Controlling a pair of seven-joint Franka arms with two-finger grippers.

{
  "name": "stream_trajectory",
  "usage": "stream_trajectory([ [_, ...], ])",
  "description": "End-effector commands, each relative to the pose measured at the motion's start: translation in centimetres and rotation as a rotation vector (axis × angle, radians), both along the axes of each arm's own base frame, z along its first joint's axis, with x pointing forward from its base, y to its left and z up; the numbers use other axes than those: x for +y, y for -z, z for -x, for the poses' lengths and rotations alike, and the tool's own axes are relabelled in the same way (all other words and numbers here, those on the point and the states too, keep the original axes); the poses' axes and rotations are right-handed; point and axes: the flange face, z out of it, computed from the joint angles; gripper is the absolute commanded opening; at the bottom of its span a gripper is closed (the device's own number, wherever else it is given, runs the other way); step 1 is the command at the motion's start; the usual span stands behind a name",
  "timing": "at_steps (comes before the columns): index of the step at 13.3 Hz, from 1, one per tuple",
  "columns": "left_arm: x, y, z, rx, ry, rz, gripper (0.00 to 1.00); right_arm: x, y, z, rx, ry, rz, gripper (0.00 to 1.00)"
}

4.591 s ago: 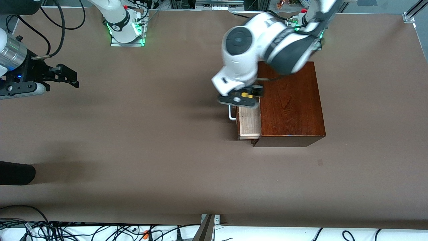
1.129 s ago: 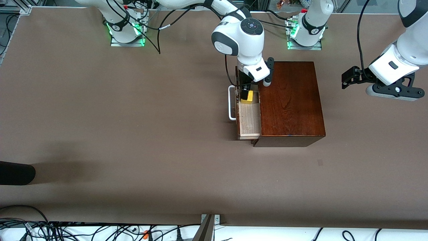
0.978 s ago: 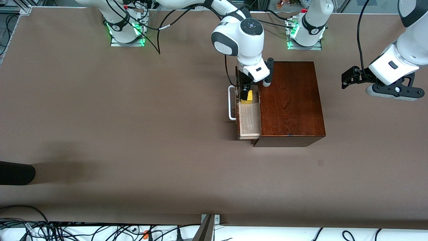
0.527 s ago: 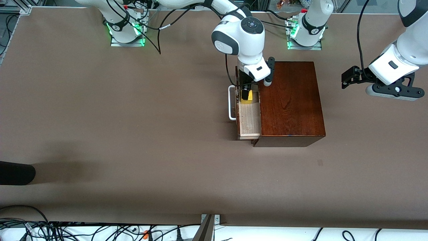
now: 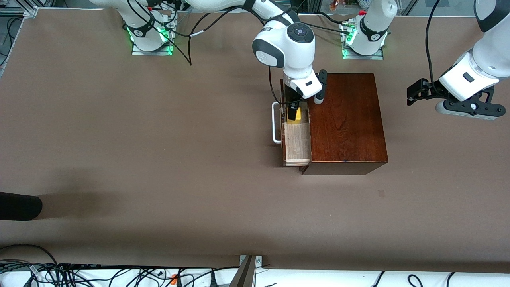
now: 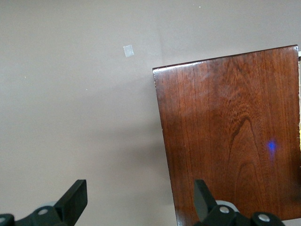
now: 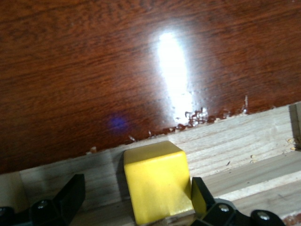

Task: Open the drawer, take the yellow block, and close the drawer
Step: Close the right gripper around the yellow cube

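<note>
The dark reddish-brown wooden box [image 5: 346, 119] stands toward the left arm's end of the table. Its drawer [image 5: 297, 145] is pulled out, with the white handle [image 5: 275, 123] and the pale wood floor showing. The yellow block [image 5: 294, 116] sits in the drawer. My right gripper [image 5: 293, 108] reaches down into the drawer, open around the block. In the right wrist view the block [image 7: 157, 181] sits between the fingers of that gripper [image 7: 136, 200], one finger against it and the other apart. My left gripper [image 5: 414, 93] waits, open and empty, over the table beside the box [image 6: 230, 132].
A black rounded object [image 5: 20, 206] pokes in at the right arm's end of the table. A small pale mark [image 5: 381, 193] lies on the brown table nearer the camera than the box. Cables [image 5: 79, 275] lie along the near edge.
The left arm has left the drawer and drawn back to its end of the table. The right arm has come over and lowered its open fingers around the block. It barely moved in the last second.
</note>
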Motion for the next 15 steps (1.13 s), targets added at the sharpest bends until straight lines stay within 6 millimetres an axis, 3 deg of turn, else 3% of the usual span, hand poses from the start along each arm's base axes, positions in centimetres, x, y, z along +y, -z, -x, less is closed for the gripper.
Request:
stream_trajectory([
  [1,-0.1,-0.6,0.7,-0.001,0.018,0.032,1.00,0.5,0.6,-0.2,-0.013,-0.015,0.006,1.00],
  [10,-0.1,-0.6,0.7,0.001,0.017,0.032,1.00,0.2,0.5,0.2,0.011,-0.015,0.049,1.00],
  [15,0.0,-0.5,0.7,0.006,0.017,0.031,1.00,0.3,-1.2,0.1,0.013,-0.010,0.051,1.00],
])
